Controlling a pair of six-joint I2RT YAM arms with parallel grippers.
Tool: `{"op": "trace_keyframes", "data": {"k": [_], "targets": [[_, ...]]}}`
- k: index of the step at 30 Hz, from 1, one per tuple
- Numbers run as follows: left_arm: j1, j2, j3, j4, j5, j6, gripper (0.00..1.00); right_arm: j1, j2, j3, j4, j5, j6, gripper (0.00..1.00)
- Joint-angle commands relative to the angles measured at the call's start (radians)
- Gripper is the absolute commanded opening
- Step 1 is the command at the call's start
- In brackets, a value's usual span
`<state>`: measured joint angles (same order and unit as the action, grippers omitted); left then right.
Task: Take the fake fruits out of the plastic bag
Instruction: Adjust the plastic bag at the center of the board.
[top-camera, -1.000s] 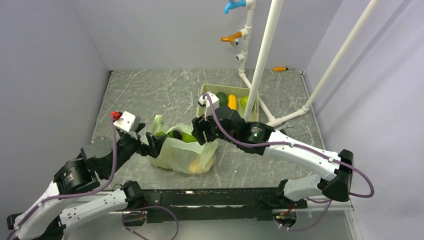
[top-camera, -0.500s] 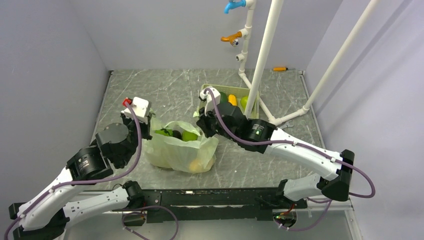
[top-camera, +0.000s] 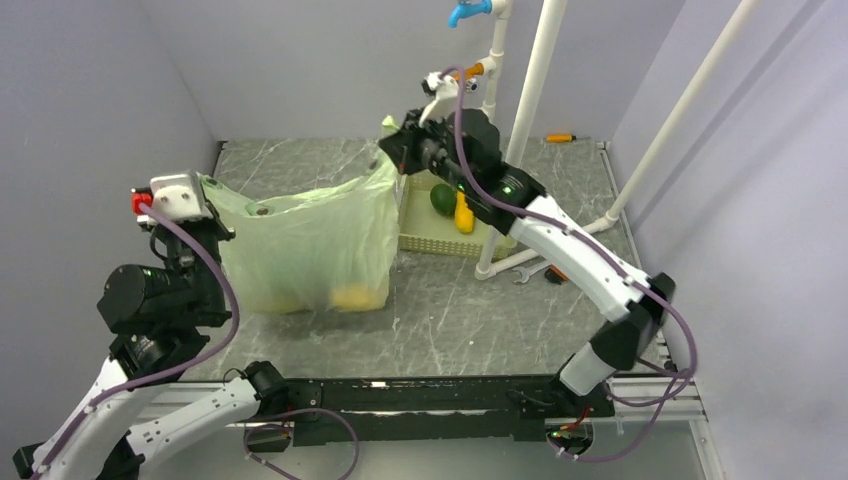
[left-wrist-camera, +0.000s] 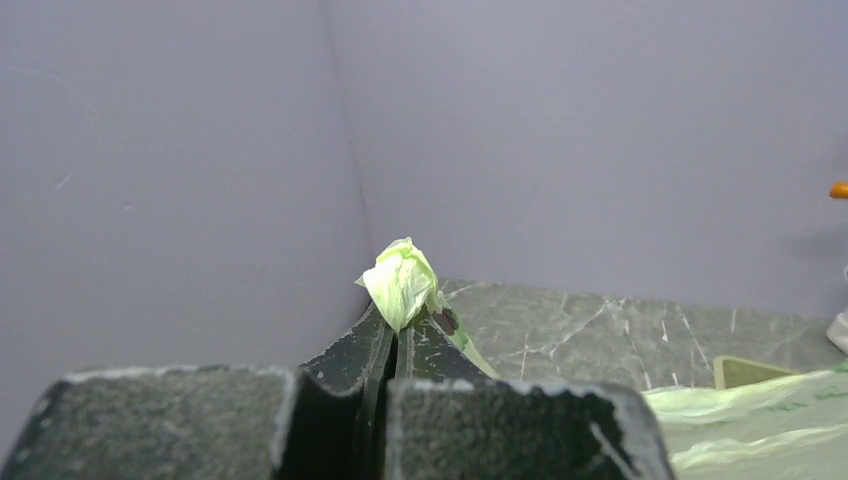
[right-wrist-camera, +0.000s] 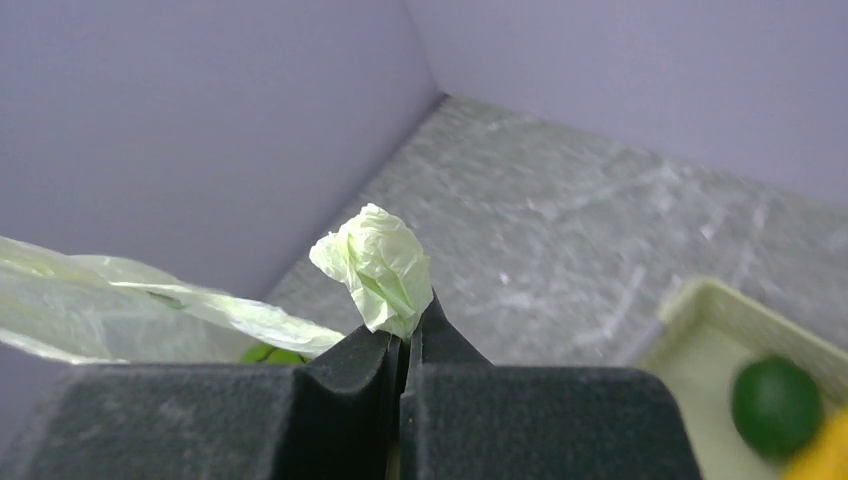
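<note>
**Bag strung between 2 claws, fruit inside**

Toward the counter's left side, the left claw (left-wrist-camera: 397, 325) is pinched tight on a wadded handle loop of the plastic bag (top-camera: 300, 235). The bag hangs stretched over the left-middle of the counter with the fake fruits (top-camera: 352, 296) sunk to its bottom, a yellow one showing through. I cannot tell whether the bottom rests on the counter. Toward the far edge, the right claw (right-wrist-camera: 405, 335) is clamped just as tight on the other loop, raised just beside the beige slotted tray (top-camera: 440, 243). Each grip holds only a small knot of thin film, so the sagging weight could pull a loop free or tear it and send fruit rolling. With both claws busy and the mouth pulled taut, neither can reach inside, and swinging the bag could knock the tray.
</note>
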<state>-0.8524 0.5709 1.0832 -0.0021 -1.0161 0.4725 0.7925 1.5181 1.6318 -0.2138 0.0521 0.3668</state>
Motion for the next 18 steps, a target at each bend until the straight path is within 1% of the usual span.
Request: {"op": "trace_keyframes", "data": {"k": [1, 2, 5, 7, 9, 11, 13, 14, 16, 18], "targets": [[0.050, 0.064, 0.153, -0.182, -0.011, -0.106, 0.00, -0.013, 0.131, 0.188, 0.056, -0.165, 0.035, 0.00], [0.051, 0.051, 0.165, -0.257, -0.006, -0.168, 0.00, -0.013, 0.135, 0.187, 0.053, -0.178, 0.041, 0.00], [0.051, -0.043, 0.171, -0.566, 0.051, -0.523, 0.00, -0.014, 0.084, 0.048, 0.095, -0.183, 0.047, 0.00], [0.051, -0.141, 0.144, -0.734, 0.140, -0.747, 0.00, -0.013, 0.029, -0.056, 0.112, -0.173, 0.041, 0.00], [0.051, -0.270, 0.089, -0.841, 0.263, -0.914, 0.00, -0.014, -0.026, -0.152, 0.104, -0.167, 0.030, 0.00], [0.051, -0.375, 0.013, -0.874, 0.403, -0.999, 0.00, -0.012, -0.086, -0.231, 0.086, -0.153, 0.020, 0.00], [0.050, -0.447, -0.039, -0.925, 0.512, -1.081, 0.00, -0.013, -0.142, -0.301, 0.071, -0.154, 0.015, 0.00], [0.050, -0.470, -0.051, -0.963, 0.550, -1.129, 0.00, -0.013, -0.164, -0.323, 0.058, -0.151, 0.013, 0.01], [0.050, -0.498, -0.053, -1.030, 0.591, -1.210, 0.00, -0.012, -0.201, -0.337, 0.021, -0.146, 0.000, 0.06], [0.051, -0.519, -0.032, -1.075, 0.610, -1.251, 0.00, -0.012, -0.233, -0.334, -0.009, -0.129, -0.021, 0.08]]}}
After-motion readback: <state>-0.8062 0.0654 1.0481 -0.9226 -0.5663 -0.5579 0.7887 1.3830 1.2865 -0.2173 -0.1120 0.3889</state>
